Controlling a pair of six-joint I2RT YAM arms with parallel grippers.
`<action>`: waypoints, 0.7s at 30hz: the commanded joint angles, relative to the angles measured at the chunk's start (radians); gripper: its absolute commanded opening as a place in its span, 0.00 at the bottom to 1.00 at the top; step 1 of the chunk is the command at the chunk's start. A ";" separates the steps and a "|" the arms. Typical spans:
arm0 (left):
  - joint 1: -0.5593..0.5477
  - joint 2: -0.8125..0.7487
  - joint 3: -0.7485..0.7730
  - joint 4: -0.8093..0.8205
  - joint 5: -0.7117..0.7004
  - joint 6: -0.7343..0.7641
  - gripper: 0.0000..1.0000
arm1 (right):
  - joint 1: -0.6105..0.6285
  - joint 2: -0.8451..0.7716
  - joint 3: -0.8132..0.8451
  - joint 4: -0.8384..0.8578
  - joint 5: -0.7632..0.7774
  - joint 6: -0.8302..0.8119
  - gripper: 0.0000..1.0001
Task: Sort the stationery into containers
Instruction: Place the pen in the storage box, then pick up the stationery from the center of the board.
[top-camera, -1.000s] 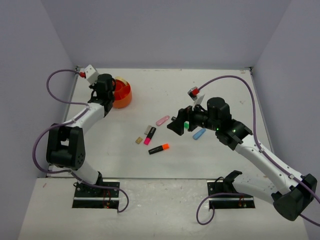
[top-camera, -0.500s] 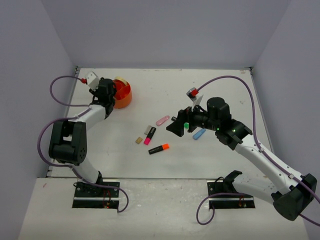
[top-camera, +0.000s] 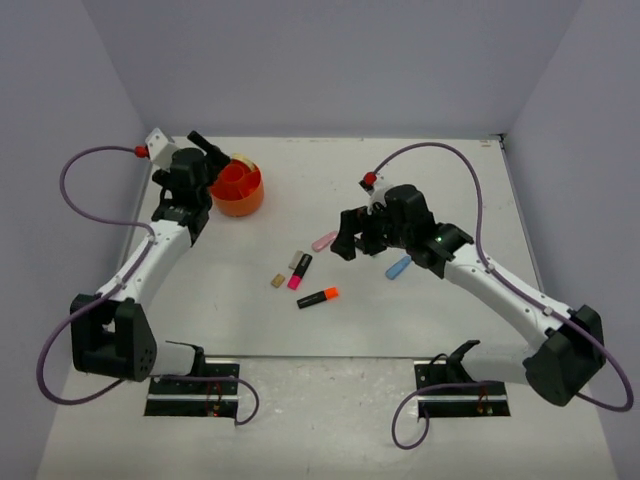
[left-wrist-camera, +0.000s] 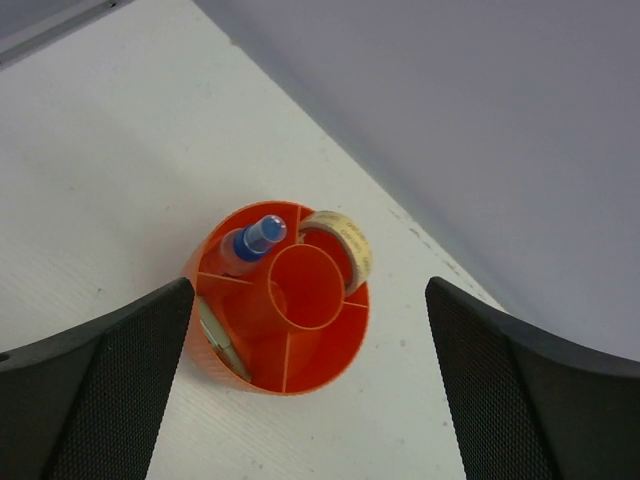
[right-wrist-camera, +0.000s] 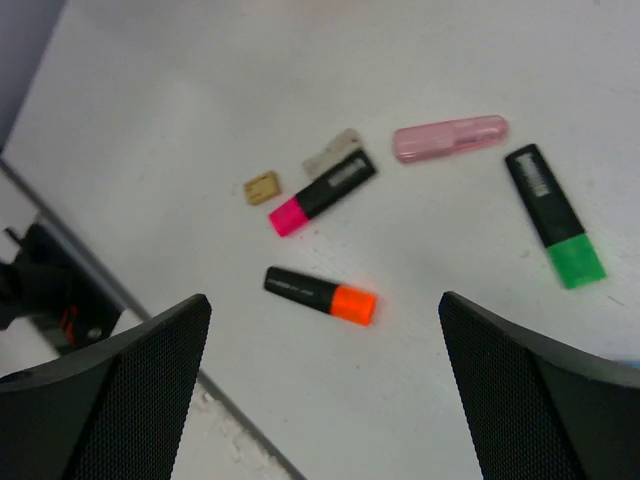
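Observation:
The orange tub (top-camera: 240, 206) stands at the back left. In the left wrist view the tub (left-wrist-camera: 284, 390) holds a blue-capped tube (left-wrist-camera: 252, 240), a tan tape ring (left-wrist-camera: 342, 238) and a grey pen-like piece (left-wrist-camera: 222, 342). My left gripper (top-camera: 204, 152) hovers open over it, holding nothing. Mid-table lie an orange highlighter (right-wrist-camera: 320, 294), a pink highlighter (right-wrist-camera: 322, 192), a green highlighter (right-wrist-camera: 556, 216), a pink piece (right-wrist-camera: 450, 138), a tan block (right-wrist-camera: 262, 187) and a beige block (right-wrist-camera: 330, 152). My right gripper (top-camera: 350, 236) hangs open above them.
A blue piece (top-camera: 398, 267) lies just right of the right gripper. The table's near edge (right-wrist-camera: 140, 312) and the arms' base plates run below the highlighters. Grey walls close the table at the back and on both sides.
The left gripper has opened wide and drawn back and up from the tub. The right arm has swung its wrist toward the back and left, jaws staying open.

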 joint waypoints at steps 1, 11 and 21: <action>0.003 -0.136 0.077 -0.180 0.187 0.043 1.00 | -0.003 0.132 0.104 -0.099 0.251 -0.021 0.99; 0.002 -0.421 -0.027 -0.366 0.479 0.238 1.00 | -0.025 0.483 0.371 -0.178 0.283 -0.079 0.86; 0.003 -0.517 -0.067 -0.572 0.462 0.445 1.00 | -0.038 0.600 0.495 -0.205 0.429 0.467 0.99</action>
